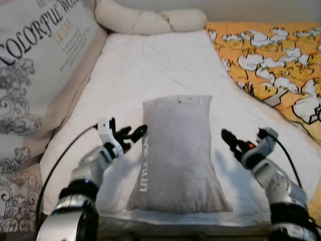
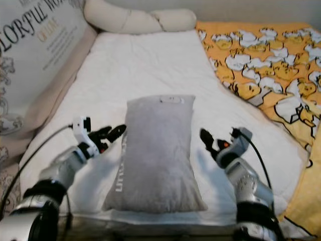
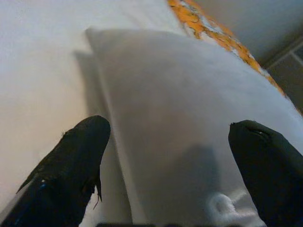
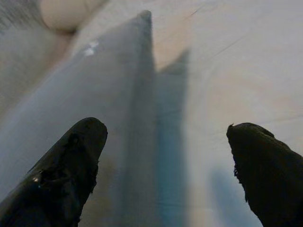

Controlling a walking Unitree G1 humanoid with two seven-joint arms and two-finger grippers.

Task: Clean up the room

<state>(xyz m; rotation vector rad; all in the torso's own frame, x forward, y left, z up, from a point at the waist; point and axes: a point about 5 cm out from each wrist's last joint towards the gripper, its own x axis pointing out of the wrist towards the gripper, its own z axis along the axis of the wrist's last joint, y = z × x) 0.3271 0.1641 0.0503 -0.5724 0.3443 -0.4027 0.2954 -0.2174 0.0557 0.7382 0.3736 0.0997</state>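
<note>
A grey pillow (image 1: 175, 155) with white lettering lies lengthwise on the white mattress (image 1: 160, 70), its near end at the bed's front edge. My left gripper (image 1: 133, 134) is open just off the pillow's left edge, its fingers (image 3: 71, 165) pointing at the grey fabric (image 3: 189, 123). Off the right edge, my right gripper (image 1: 229, 139) is open too, a little apart from the pillow (image 4: 85, 109). Neither holds anything.
A knotted cream cushion (image 1: 150, 20) lies at the head of the bed. An orange duck-print blanket (image 1: 271, 65) covers the right side. A large printed pillow (image 1: 35, 75) leans along the left.
</note>
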